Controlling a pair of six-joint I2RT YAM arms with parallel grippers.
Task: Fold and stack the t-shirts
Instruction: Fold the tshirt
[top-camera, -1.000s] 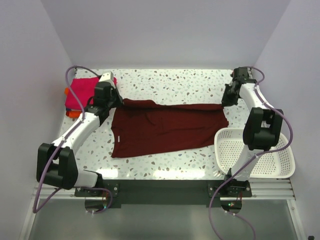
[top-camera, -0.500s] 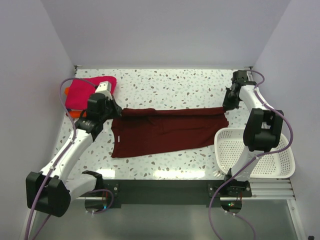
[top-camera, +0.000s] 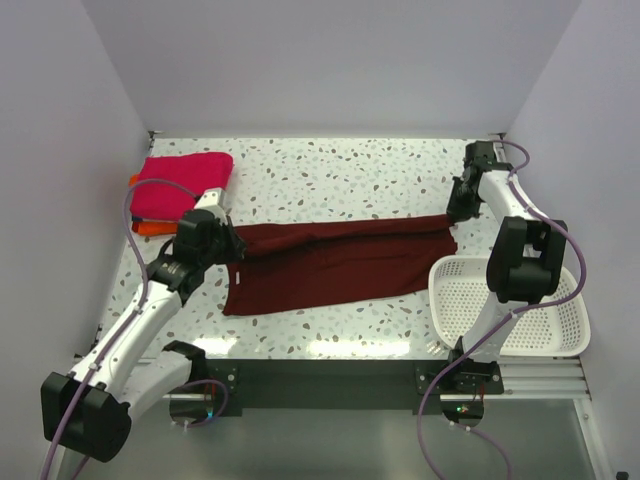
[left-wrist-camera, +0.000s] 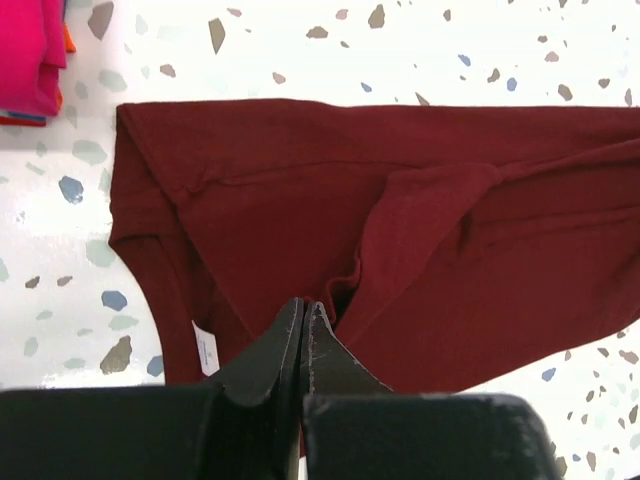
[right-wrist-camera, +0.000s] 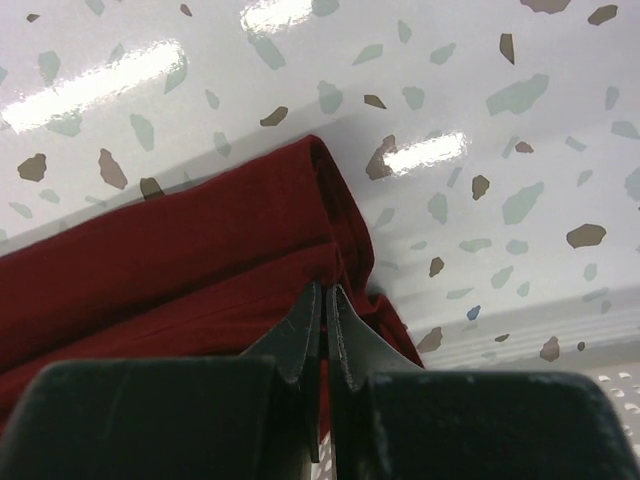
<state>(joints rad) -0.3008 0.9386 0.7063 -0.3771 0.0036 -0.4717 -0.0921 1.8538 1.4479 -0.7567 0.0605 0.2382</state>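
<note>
Table (top-camera: 330, 165) with speckles holds everything. The dark red shirt (top-camera: 330, 265) lies spread out just left of the white basket (top-camera: 462, 292). Well left of the basket, a folded pink shirt (top-camera: 175, 185) sits on an orange shirt (top-camera: 145, 228). The left claw (top-camera: 238, 243) is pinched tight on the red shirt's end far from the basket. The right claw (top-camera: 452, 212) is pinched tight on the red shirt's corner just behind the basket.
</note>
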